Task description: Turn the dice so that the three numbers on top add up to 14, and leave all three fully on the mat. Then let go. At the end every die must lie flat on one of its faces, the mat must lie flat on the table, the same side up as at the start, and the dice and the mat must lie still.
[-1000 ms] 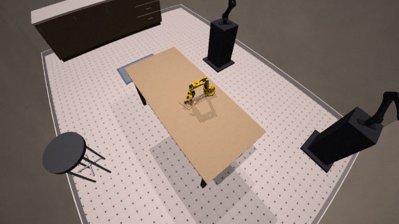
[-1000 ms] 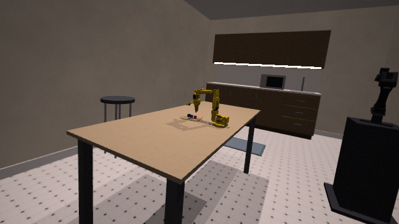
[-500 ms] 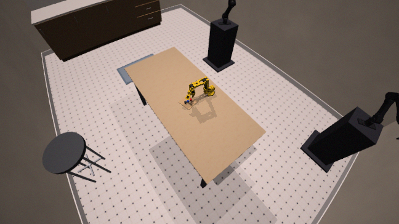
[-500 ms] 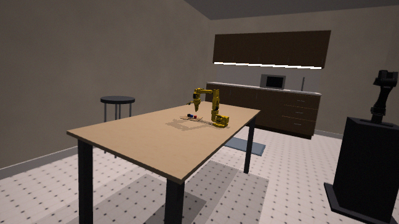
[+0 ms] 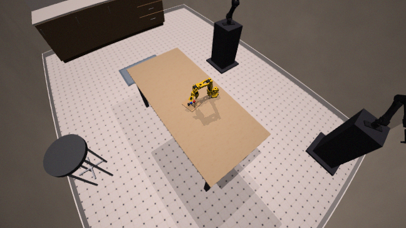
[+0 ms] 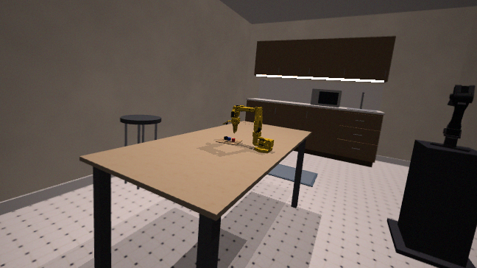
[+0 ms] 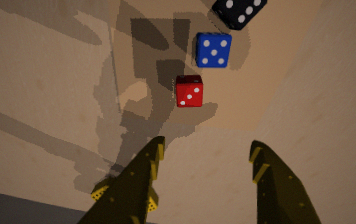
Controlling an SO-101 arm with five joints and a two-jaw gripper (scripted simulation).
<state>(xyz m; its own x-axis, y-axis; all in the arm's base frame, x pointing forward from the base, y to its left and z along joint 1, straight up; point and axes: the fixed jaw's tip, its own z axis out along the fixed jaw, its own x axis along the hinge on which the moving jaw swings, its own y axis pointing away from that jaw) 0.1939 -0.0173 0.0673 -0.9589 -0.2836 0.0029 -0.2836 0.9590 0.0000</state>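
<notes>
We've got the end effector (image 5: 190, 99) (image 6: 235, 132) (image 7: 207, 142) partly open, nothing in it, above the bench (image 5: 219, 143) (image 6: 177, 168) (image 7: 325, 125). Mat (image 5: 192, 109) (image 6: 225, 142) (image 7: 240, 105) sits roughly midway between the bench's long edges, well apart from all corners. All three dice on it: red die (image 5: 194, 101) (image 6: 233, 140) (image 7: 190, 95) shows 3, blue die (image 5: 191, 103) (image 6: 229, 138) (image 7: 214, 51) shows 5. Black die (image 5: 188, 104) (image 6: 225, 138) (image 7: 240, 12) is cropped in our wrist view; can't confirm its number or the total.
</notes>
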